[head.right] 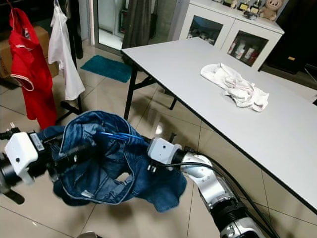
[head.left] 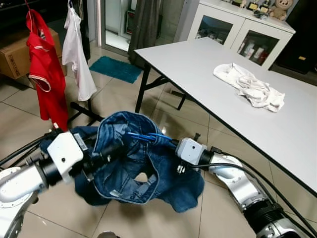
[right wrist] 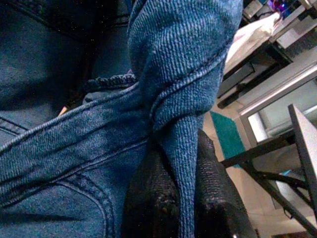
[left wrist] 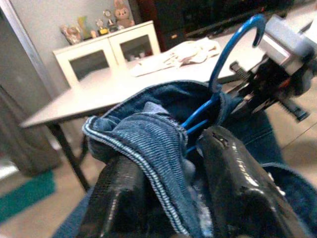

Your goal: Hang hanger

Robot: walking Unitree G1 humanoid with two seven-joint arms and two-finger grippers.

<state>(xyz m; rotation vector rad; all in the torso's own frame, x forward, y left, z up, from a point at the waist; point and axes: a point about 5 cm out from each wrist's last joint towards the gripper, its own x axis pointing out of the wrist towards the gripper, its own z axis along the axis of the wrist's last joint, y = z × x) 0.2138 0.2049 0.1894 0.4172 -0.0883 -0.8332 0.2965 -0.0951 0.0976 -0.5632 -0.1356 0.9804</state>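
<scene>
Only the right jaws are closed on denim; the left jaws are open around it: in the left eye view the right gripper (head.left: 171,145) holds a pair of blue jeans (head.left: 133,168) in mid-air over the tiled floor (head.left: 119,94), with a blue hanger (head.left: 146,136) lying across the waistband. Behind to the robot's left a red shirt (head.left: 44,69) and a white garment (head.left: 77,49) hang on a dark rack (head.left: 84,106); a white table (head.left: 237,94) with a crumpled white cloth (head.left: 250,85) stands to the right. From the left wrist, the fingers (left wrist: 247,183) stand open on either side of a fold of waistband, and the hanger's hook rises free beside them. From the right wrist, the fingers (right wrist: 163,198) clamp a narrow fold of denim. I judge this the carrying step, the jeans already on the hanger; next the robot likely must face the rack, near it, and lift the hook over the rail without letting the jeans slip.
</scene>
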